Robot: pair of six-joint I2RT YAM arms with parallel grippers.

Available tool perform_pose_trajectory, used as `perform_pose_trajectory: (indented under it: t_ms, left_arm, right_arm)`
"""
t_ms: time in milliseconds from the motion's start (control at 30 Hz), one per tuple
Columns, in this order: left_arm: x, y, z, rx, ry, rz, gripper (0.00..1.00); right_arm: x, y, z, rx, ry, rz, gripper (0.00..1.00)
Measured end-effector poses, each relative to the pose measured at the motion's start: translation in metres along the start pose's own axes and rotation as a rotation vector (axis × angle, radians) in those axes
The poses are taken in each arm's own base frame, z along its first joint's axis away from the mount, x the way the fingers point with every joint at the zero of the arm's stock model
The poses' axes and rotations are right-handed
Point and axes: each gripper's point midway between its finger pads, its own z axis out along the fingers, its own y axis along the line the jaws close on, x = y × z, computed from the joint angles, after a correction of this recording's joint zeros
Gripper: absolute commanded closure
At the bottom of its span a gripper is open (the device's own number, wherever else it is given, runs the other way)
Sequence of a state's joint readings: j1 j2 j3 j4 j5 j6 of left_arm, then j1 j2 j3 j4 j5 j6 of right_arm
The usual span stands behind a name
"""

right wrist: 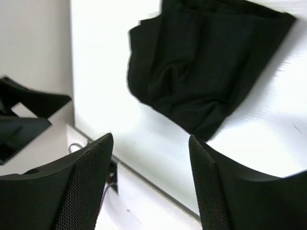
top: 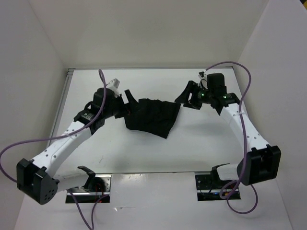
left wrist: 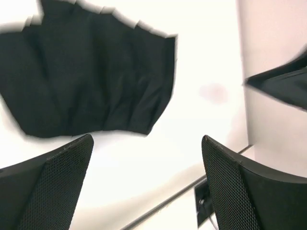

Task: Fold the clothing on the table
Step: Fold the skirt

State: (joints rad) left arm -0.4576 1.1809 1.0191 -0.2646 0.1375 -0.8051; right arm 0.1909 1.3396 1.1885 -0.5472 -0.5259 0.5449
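Observation:
The clothing (top: 151,117) is a black, partly folded heap with pleated lines lying mid-table on the white table (top: 201,143). My left gripper (top: 129,103) hovers at its left edge, open, with nothing between its fingers. In the left wrist view the clothing (left wrist: 91,76) lies beyond the open left gripper (left wrist: 147,141), apart from both fingers. My right gripper (top: 185,97) stands just off the garment's right corner, also open and empty. The right wrist view shows the clothing (right wrist: 201,67) ahead of the right gripper (right wrist: 149,139), with bare table between the mesh fingers (right wrist: 86,177).
White walls (top: 38,57) close the table on three sides. Two arm base plates (top: 91,184) (top: 211,184) sit at the near edge with purple cables (top: 14,148) looping outward. The left gripper (right wrist: 29,105) shows at the left of the right wrist view.

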Motion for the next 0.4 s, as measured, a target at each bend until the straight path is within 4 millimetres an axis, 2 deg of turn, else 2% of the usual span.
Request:
perform_pose_trajectory:
  t_ms: [67, 233, 333, 400]
  left_arm:
    - [0.018, 0.016, -0.003, -0.030, 0.027, -0.027, 0.00]
    - [0.083, 0.074, 0.000, -0.179, 0.173, -0.110, 0.00]
    - [0.101, 0.088, -0.007, -0.215, 0.201, -0.138, 0.00]
    - [0.102, 0.089, -0.014, -0.215, 0.188, -0.137, 0.00]
  right_arm:
    - [0.005, -0.009, -0.005, 0.036, -0.016, 0.008, 0.30]
    - [0.042, -0.058, 0.000, 0.180, 0.054, 0.108, 0.30]
    - [0.061, -0.072, -0.001, 0.221, 0.088, 0.145, 0.30]
    - [0.070, -0.077, -0.004, 0.231, 0.093, 0.161, 0.30]
